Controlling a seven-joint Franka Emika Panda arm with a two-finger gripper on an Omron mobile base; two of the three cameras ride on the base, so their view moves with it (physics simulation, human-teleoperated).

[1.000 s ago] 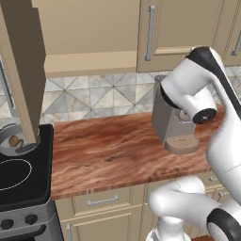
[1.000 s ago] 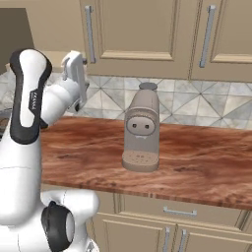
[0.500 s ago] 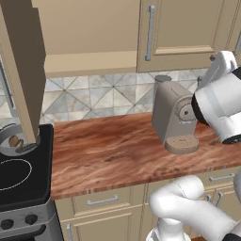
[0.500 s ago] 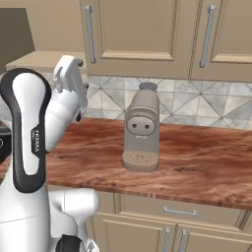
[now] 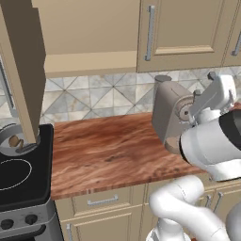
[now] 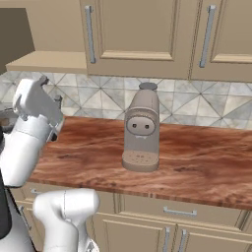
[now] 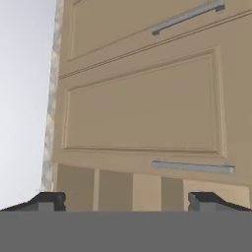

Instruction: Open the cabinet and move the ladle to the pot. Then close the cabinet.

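Left base view has the tan panelled wall cabinet (image 5: 28,70) at the upper left with one door swung out toward the camera, its edge hanging in front of the black stove top (image 5: 21,174); past that door the pale underside shelf of the cabinet runs along above the grey and white triangle-patterned tile backsplash (image 5: 94,96). At the far left edge, just behind the open door, sits the round shallow grey metal pot (image 5: 13,140), and a small dark brown shape lies inside it, probably the bowl of the ladle (image 5: 14,141), though it is too small to tell for certain. On the reddish-brown wood-grain desk (image 5: 108,150) stands the tall grey coffee machine (image 5: 167,113), well apart from the pot, and the white arm rises in front of it at the right. Right base view shows the same coffee machine (image 6: 141,128) upright near the middle of the desk (image 6: 197,162), with shut tan doors bearing long silver bar handles (image 6: 89,33) above it and the white hand raised at the left edge. Hand view, rolled to one side, looks at shut tan panelled doors (image 7: 142,103) with silver bar handles, and the claw (image 7: 125,201) has its two dark fingertips (image 7: 49,201) set wide apart at the bottom, with nothing between them
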